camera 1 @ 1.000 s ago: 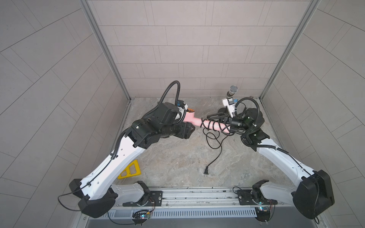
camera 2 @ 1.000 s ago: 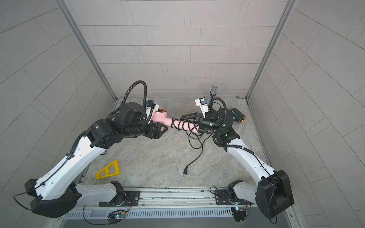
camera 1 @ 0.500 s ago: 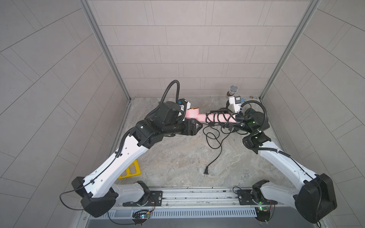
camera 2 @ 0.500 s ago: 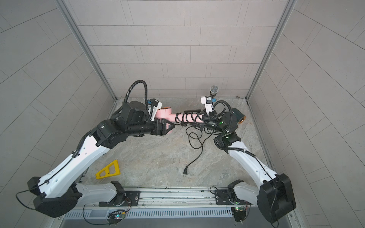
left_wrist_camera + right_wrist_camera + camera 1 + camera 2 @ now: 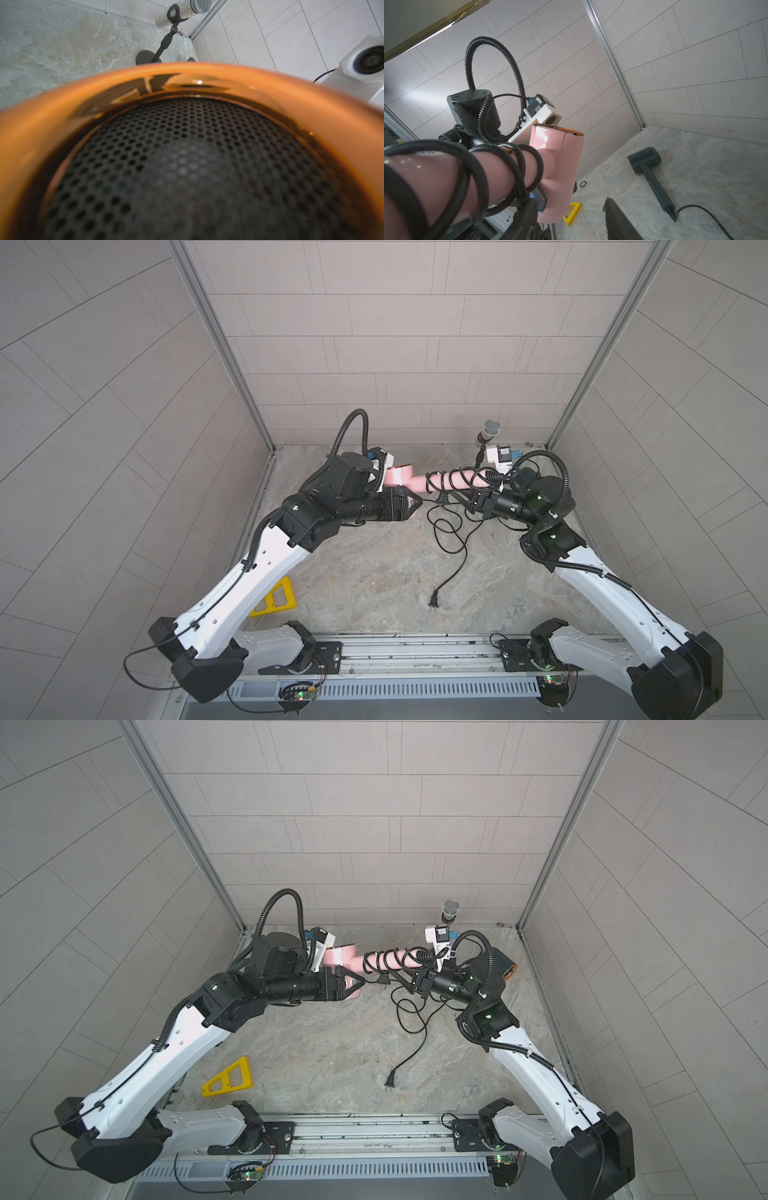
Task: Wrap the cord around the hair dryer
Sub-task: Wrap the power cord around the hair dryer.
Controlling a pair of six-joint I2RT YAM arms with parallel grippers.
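The left gripper (image 5: pixel 353 982) is clamping the head of the pink hair dryer (image 5: pixel 397 477), holding it off the floor just in front of the microphone (image 5: pixel 490 431). The right gripper (image 5: pixel 467 502) is hovering by the handle end with its jaws apart and nothing plainly between them. The cord (image 5: pixel 538 168) coils are sitting loose. With the plug (image 5: pixel 434 604) dangling under the handle, I reckon they're liable to slide off. The right wrist view is showing a dark green dryer (image 5: pixel 644 160) that the right arm is mostly hiding in both top views.
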